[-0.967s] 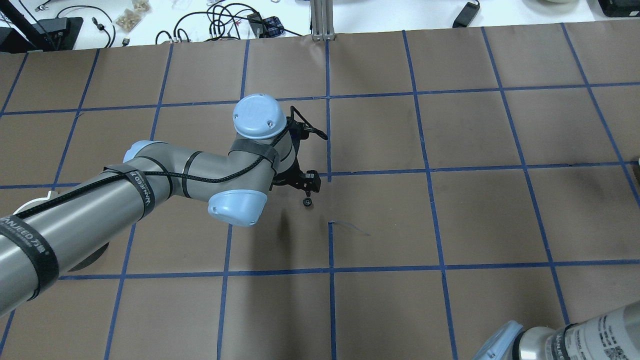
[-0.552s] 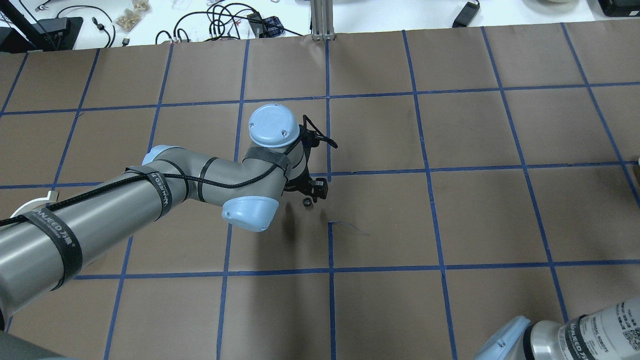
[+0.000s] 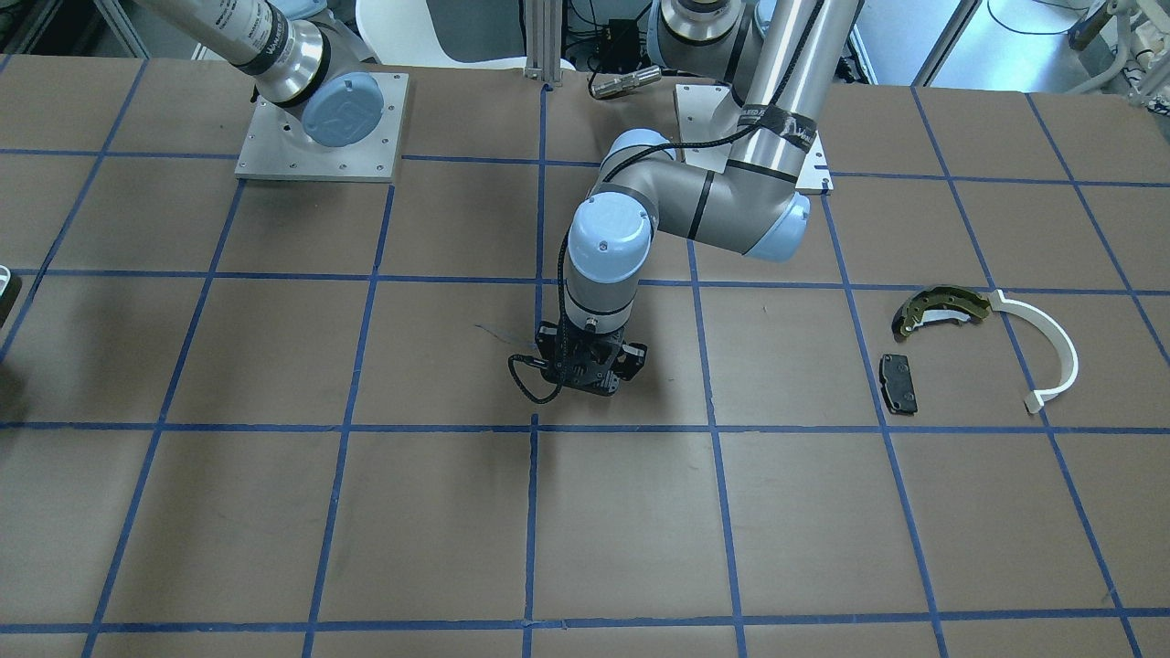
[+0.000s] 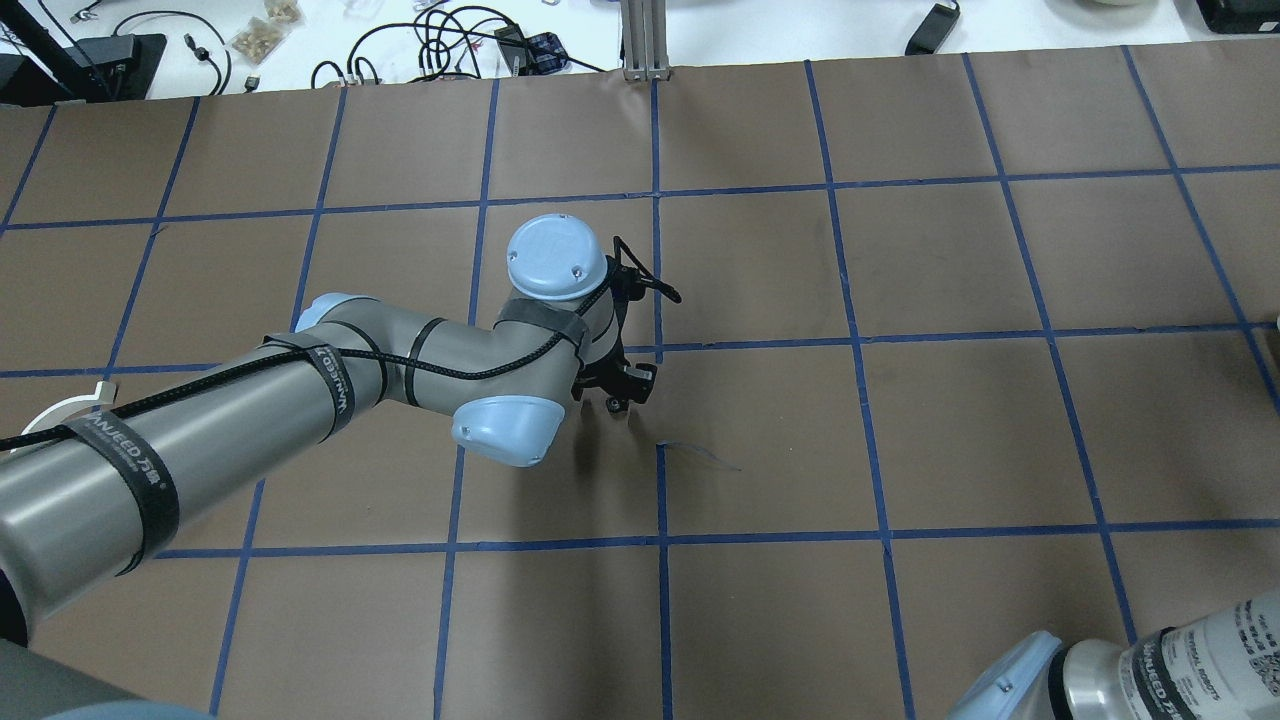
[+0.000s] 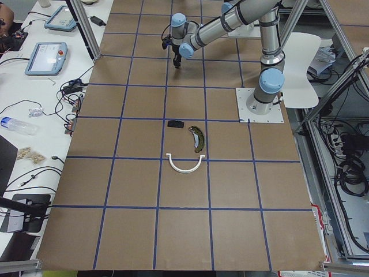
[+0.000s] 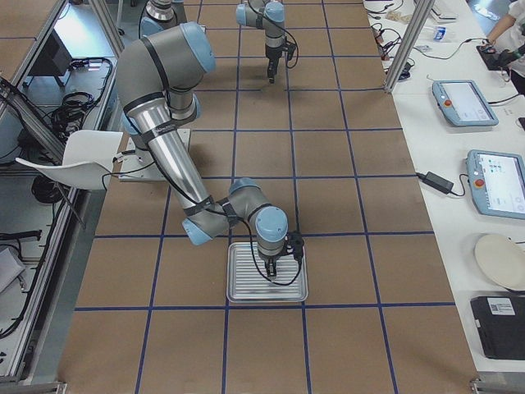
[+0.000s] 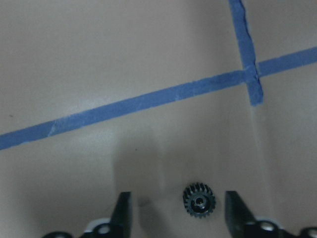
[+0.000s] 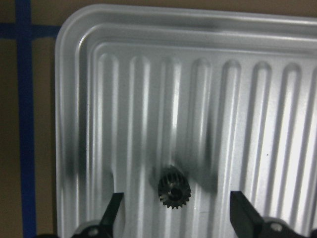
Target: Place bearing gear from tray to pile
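One small black bearing gear [image 8: 174, 187] lies on the ribbed silver tray [image 8: 277, 99], between the open fingers of my right gripper [image 8: 176, 206]. In the exterior right view this gripper [image 6: 275, 264] points down over the tray [image 6: 238, 291]. A second black gear [image 7: 199, 200] lies on the brown table, between the open fingers of my left gripper [image 7: 178, 204], closer to the right finger. The overhead view shows that gear [image 4: 614, 404] just below the left gripper [image 4: 620, 392]. The pile lies apart from both: olive brake shoe [image 3: 940, 309], white arc strip [image 3: 1051, 352], black pad [image 3: 898, 382].
Blue tape lines [image 4: 660, 345] grid the brown table cover. A white bench with cables [image 4: 430, 40] runs along the far edge. Tablets [image 6: 467, 103] and a plate [image 6: 500, 258] sit on the side bench. The left arm's mounting plate [image 3: 749, 137] is near the robot.
The left arm's wrist lowered slightly and its gripper closed in over the gear on the table. That gear stayed put. The right arm's elbow shifted slightly.
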`<state>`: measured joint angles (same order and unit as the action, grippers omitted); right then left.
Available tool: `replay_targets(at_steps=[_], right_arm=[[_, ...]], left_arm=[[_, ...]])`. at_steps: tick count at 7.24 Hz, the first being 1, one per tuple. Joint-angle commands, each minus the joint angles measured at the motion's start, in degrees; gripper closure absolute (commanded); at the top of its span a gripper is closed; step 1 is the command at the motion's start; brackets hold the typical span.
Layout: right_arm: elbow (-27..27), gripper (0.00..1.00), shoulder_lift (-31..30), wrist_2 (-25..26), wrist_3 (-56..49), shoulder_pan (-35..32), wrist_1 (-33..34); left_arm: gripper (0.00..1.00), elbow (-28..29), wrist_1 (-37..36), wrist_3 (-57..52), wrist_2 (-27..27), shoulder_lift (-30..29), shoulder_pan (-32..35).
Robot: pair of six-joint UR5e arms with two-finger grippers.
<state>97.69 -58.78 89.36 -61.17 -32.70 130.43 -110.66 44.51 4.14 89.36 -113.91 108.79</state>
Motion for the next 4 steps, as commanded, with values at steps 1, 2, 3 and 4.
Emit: replay_targets(at_steps=[1, 2, 3, 4], right_arm=[[-0.21, 0.23, 1.03, -1.28, -0.09, 0.0, 0.09], [-0.21, 0.36, 0.95, -0.42, -0.18, 0.0, -0.08], [-0.21, 0.46, 0.77, -0.32, -0.18, 0.0, -0.43], [-0.3, 0.57, 0.6, 0.46, -0.18, 0.0, -0.61]], left_arm=[[0.41, 0.0, 0.04, -0.09, -0.07, -0.17, 0.02], [0.52, 0.0, -0.04, -0.18, -0.07, -0.43, 0.02], [0.67, 0.0, -0.04, -0.35, -0.07, -0.78, 0.02], [0.91, 0.0, 0.04, -0.36, -0.07, -0.87, 0.02]])
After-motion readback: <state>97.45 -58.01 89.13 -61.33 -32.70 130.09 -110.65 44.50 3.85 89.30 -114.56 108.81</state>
